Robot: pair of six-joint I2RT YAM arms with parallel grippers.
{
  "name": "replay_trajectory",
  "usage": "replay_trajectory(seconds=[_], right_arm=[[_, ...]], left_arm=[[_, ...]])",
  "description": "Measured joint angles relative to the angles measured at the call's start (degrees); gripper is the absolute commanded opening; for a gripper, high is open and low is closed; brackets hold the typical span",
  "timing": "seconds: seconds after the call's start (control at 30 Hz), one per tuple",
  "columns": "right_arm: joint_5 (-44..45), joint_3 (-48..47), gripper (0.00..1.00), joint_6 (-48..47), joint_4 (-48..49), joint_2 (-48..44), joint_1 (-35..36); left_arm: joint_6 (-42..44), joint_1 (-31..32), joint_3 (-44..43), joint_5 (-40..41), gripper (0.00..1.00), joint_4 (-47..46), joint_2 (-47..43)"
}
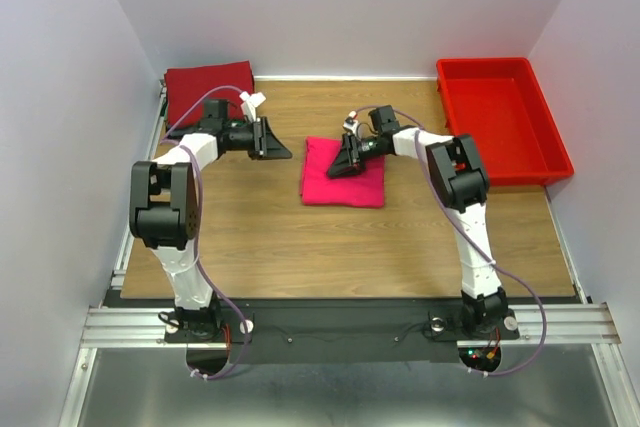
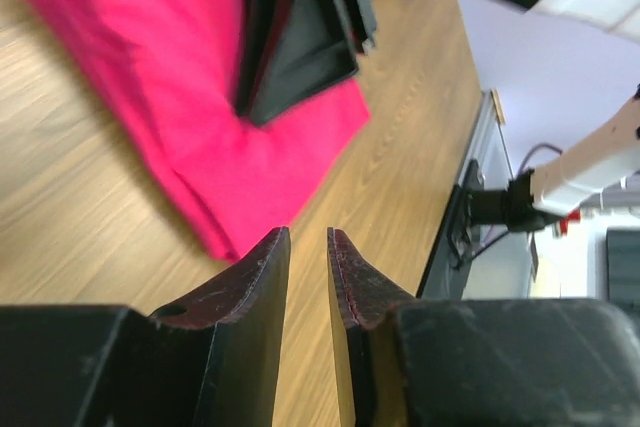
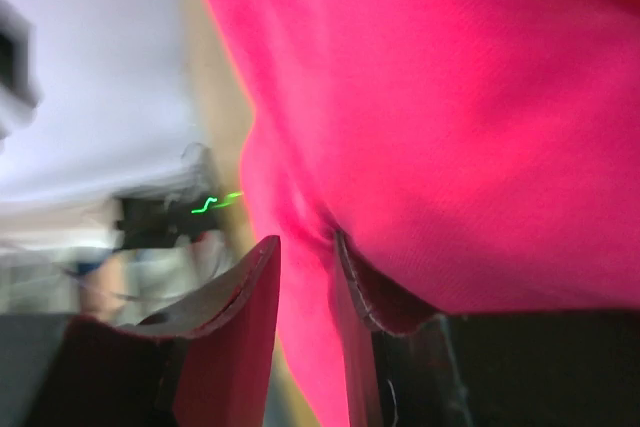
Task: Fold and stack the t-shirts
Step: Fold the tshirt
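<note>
A bright pink t-shirt (image 1: 352,185) lies folded in the middle of the table. My right gripper (image 1: 345,160) rests on its left part, partly open around a fold of the pink cloth (image 3: 450,97), which fills the gap between its fingers (image 3: 305,242). My left gripper (image 1: 272,139) hovers over bare wood just left of the shirt; its jaws (image 2: 308,235) stand narrowly apart and empty. The pink shirt (image 2: 200,77) and the right gripper (image 2: 300,37) show ahead of it. A folded dark red t-shirt (image 1: 205,87) lies at the back left. No green shirt is in view.
A red plastic bin (image 1: 505,117) stands at the back right. White walls close in the table on three sides. Metal rails run along the left edge (image 1: 140,197) and the near edge (image 1: 340,322).
</note>
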State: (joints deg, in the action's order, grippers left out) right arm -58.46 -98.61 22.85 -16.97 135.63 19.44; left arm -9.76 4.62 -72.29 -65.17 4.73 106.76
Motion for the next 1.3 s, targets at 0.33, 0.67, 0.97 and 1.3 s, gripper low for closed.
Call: replay_trajectory(seconds=[0.33, 0.67, 0.97, 1.3], right_arm=[[-2.1, -3.0, 0.55, -5.6, -6.4, 3.1, 0.4], [23.5, 2.7, 0.58, -26.9, -14.5, -18.4, 12.9], [48.1, 4.2, 0.54, -37.9, -15.5, -17.9, 29.0], [59.1, 4.2, 0.43, -38.8, -16.0, -12.7, 30.1]], left_arm=[[-0.3, -6.0, 12.6, 5.6, 0.57, -0.5, -8.0], [-0.9, -11.3, 16.8, 10.4, 0.95, -1.9, -16.4], [5.4, -14.5, 9.7, 21.6, 0.96, 5.2, -21.3], [11.1, -15.5, 3.1, 35.4, 0.97, 8.6, -30.9]])
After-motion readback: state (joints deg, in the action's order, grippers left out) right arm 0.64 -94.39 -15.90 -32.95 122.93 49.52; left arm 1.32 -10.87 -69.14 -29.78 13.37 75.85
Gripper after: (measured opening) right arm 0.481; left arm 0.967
